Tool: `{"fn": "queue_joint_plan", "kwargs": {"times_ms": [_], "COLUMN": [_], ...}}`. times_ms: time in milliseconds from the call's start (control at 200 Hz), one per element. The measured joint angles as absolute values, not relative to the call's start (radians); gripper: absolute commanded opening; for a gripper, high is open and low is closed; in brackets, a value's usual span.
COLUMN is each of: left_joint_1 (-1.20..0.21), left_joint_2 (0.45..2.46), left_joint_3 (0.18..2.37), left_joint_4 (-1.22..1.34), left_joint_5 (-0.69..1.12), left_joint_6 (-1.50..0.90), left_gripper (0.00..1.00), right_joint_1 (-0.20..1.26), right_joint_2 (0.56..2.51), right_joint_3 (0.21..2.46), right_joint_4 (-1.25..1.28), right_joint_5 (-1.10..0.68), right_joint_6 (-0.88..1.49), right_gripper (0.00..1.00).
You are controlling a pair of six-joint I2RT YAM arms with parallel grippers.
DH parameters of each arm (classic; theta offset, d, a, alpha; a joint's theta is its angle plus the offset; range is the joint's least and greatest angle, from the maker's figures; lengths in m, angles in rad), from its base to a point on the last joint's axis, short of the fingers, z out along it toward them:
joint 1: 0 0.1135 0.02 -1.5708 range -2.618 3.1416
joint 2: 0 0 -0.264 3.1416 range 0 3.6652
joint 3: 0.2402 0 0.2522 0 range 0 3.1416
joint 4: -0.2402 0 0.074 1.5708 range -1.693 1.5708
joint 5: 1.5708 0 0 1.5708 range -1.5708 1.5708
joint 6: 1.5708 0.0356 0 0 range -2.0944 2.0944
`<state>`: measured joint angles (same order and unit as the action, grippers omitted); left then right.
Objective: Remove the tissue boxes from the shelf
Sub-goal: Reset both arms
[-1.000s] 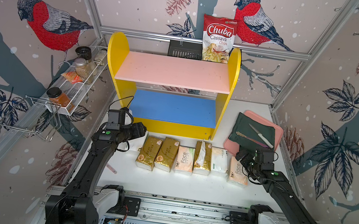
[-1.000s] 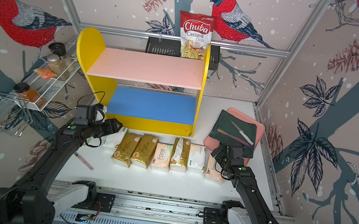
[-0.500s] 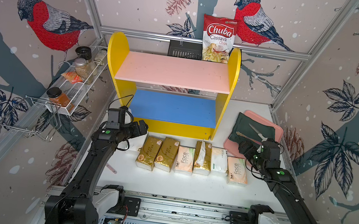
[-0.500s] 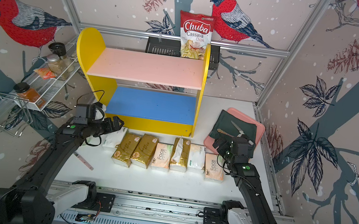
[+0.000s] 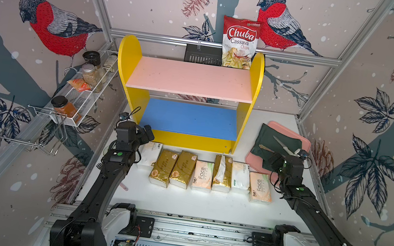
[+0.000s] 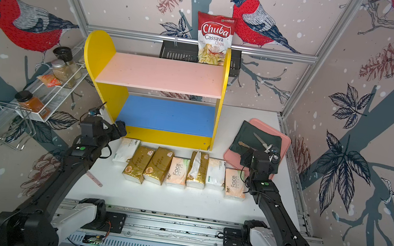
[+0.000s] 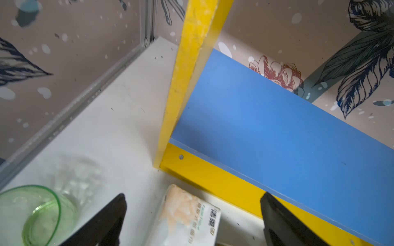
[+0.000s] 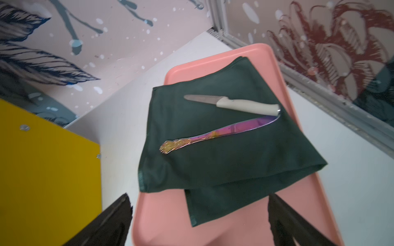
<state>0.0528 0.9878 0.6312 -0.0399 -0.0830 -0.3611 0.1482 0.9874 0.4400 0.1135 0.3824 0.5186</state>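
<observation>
The shelf (image 5: 242, 125) stands at the back with its pink and blue boards bare. In both top views several tissue boxes lie in a row on the white table before it: a white one (image 5: 150, 155) at the left end, gold ones (image 5: 173, 169), and a peach "Face" one (image 5: 260, 187) at the right end. My left gripper (image 5: 148, 133) hovers open over the white box (image 7: 187, 215), its fingers apart from it on either side. My right gripper (image 8: 198, 195) is open and empty over the pink tray's near edge, beyond the right-end box.
A pink tray (image 5: 305, 145) holds a dark green cloth (image 8: 213, 149), a white-handled knife (image 8: 245, 105) and an iridescent utensil. A wire spice rack (image 5: 81, 95) with jars hangs at the left wall. A Chuba chips bag (image 5: 239, 42) sits behind the shelf. A green glass bowl (image 7: 57, 204) stands near my left gripper.
My left gripper opened wide above the white box at the row's left end. My right arm drew back from the right-end peach box toward the pink tray.
</observation>
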Motion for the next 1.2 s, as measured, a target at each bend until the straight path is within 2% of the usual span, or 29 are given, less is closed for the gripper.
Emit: {"fn": "queue_joint_plan", "kwargs": {"times_ms": [180, 350, 495, 600, 780, 1201], "left_joint_1": [0.026, -0.020, -0.043, -0.068, -0.091, -0.082], "left_joint_2": [1.068, 1.211, 1.328, 1.519, 1.544, 1.533], "left_joint_3": [0.442, 0.175, 0.122, 0.103, 0.177, 0.225], "left_joint_4": [0.288, 0.714, 1.028, 1.288, 1.356, 1.262], "left_joint_5": [-0.110, -0.139, -0.156, -0.155, -0.193, -0.289], "left_joint_6": [-0.263, -0.163, -0.068, -0.006, 0.030, 0.007], "left_gripper": [0.97, 0.97, 0.97, 0.99, 0.98, 0.98], "right_joint_1": [0.103, 0.078, 0.074, 0.069, 0.143, 0.096], "right_joint_2": [1.081, 1.157, 1.188, 1.326, 1.558, 1.520], "right_joint_3": [0.350, 0.199, 0.116, 0.095, 0.094, 0.191], "right_joint_4": [0.343, 0.623, 0.879, 1.106, 1.396, 1.322], "right_joint_5": [0.521, 0.594, 0.592, 0.577, 0.499, 0.437], "right_joint_6": [0.458, 0.388, 0.310, 0.248, 0.098, 0.083], "right_gripper": [1.00, 1.00, 1.00, 1.00, 1.00, 1.00]}}
